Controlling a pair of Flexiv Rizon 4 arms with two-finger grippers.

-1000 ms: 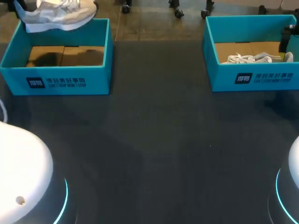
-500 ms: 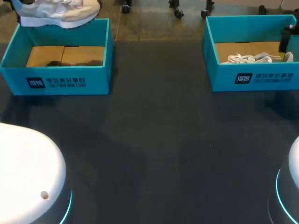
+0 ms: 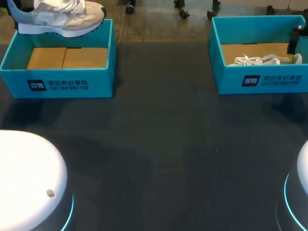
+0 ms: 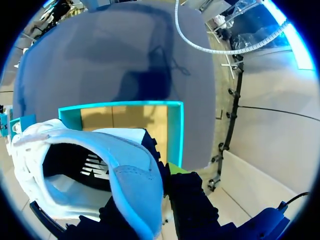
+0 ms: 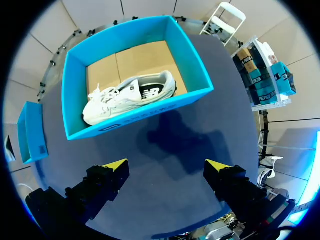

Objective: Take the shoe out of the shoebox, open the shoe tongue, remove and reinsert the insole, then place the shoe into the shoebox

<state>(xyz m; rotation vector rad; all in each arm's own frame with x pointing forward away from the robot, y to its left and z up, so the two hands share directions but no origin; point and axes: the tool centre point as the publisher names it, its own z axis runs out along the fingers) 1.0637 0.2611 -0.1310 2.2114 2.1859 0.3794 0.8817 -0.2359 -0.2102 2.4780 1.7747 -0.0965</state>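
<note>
One shoe (image 3: 55, 17) clamped in L claw (image 4: 152, 197) above shoebox (image 3: 102, 77); R claw (image 5: 166, 166) wide apart.

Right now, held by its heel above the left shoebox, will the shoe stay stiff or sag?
The shoe is probably stiff: it sits roughly level over the shoebox though the left gripper pinches only its heel. That also suggests it is light. Its collar may flex; it looks soft and padded.

lifted shoe (image 3: 57, 19) top cropped, boxed shoe (image 3: 252, 60) part hid
</note>
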